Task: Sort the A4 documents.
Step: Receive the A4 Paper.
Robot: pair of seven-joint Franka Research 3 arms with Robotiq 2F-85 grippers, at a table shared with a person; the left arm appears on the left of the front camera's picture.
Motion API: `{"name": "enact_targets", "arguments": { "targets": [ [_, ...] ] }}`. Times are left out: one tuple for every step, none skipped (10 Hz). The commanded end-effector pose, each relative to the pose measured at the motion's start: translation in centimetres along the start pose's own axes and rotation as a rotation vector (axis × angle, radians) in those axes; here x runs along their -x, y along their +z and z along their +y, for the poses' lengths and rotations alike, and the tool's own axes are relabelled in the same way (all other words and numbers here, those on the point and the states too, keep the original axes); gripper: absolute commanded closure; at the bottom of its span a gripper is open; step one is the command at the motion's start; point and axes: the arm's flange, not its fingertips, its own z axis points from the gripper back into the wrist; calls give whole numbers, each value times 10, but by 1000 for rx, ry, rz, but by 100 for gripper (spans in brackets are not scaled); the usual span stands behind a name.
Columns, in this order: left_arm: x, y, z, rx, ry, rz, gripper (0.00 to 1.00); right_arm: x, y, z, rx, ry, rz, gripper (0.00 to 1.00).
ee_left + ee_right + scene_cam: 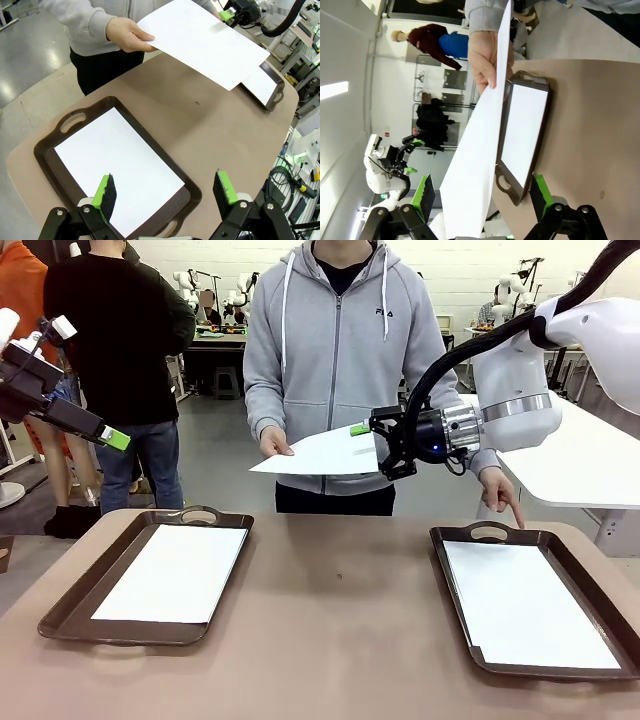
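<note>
A person's hand (273, 443) holds one A4 document (322, 452) level above the table's far edge. My right gripper (380, 450) is open, its fingers either side of that sheet's right edge; the right wrist view shows the sheet (477, 155) rising between the green pads, edge-on. Another document (175, 572) lies in the left brown tray (70, 602), and a third one (525, 602) lies in the right tray (452, 575). My left gripper (108, 436) hangs open, high at the left; in its wrist view the gripper (165, 190) sits above the left tray's sheet (117, 160).
The person's other hand (503, 492) points down at the right tray's far corner. Bare brown tabletop (340, 620) lies between the trays. A white table (590, 465) stands at the right, and other people stand behind at the left.
</note>
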Motion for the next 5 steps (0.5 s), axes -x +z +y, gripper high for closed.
{"name": "enact_targets", "arguments": {
  "targets": [
    [0,0,-1,-5,-2,4,0,-10,-4,-2,-89,-43,-8,0],
    [0,0,-1,-5,-2,4,0,-11,-3,-2,-112,-47,6,0],
    [0,0,-1,-5,-2,4,0,-10,-3,-3,-122,-48,8,3],
    [0,0,-1,-5,-2,4,0,-10,-3,-4,-131,-52,12,10],
    [0,0,-1,-5,-2,4,0,-9,-2,-5,-135,-54,17,19]
  ]
}}
